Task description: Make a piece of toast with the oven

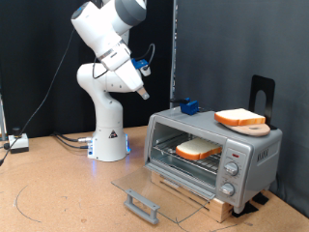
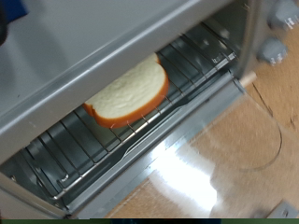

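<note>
Lowered flat nearest the camera, the glass door [image 1: 154,196] leaves the oven [image 1: 212,153] open with the piece of toast [image 1: 197,150] on its rack, so heat could escape, while the gripper [image 1: 143,93] hangs high at left, its jaws' opening impossible to tell.

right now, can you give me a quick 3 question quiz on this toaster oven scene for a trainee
1. True or false: the oven has its glass door open, lying flat in front of it.
2. Where is the piece of toast? A) on the wire rack inside the oven B) between the fingers of the hand C) on the table
3. Fill in: a second slice rests on ____ of the oven.

Key
1. True. The door is folded down with its handle at the front.
2. A. The hand is raised, away from the oven toward the exterior view's left, with nothing in it.
3. Top, on a small board.
</note>
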Robot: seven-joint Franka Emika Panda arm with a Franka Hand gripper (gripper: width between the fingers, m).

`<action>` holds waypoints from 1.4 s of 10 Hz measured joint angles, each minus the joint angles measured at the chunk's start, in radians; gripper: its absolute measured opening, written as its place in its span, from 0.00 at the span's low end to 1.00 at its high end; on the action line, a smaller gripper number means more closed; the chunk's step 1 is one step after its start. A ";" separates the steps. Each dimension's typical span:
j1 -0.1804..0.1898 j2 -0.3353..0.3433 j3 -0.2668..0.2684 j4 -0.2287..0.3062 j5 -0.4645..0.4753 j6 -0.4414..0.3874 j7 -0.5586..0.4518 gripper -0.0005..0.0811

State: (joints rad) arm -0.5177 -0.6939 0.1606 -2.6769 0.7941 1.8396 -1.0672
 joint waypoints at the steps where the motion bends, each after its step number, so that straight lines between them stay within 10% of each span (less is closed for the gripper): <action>1: -0.023 -0.007 0.012 -0.005 0.002 0.002 0.088 0.99; 2: -0.021 -0.007 0.011 -0.005 0.002 0.001 0.058 0.99; 6: -0.057 0.007 0.019 -0.002 0.101 0.037 0.467 0.99; 8: -0.114 0.067 0.021 0.051 -0.010 0.007 0.651 0.99; 14: -0.151 0.234 0.030 0.150 -0.125 -0.075 0.788 0.99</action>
State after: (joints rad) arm -0.6689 -0.4596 0.1908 -2.5273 0.6688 1.7641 -0.2792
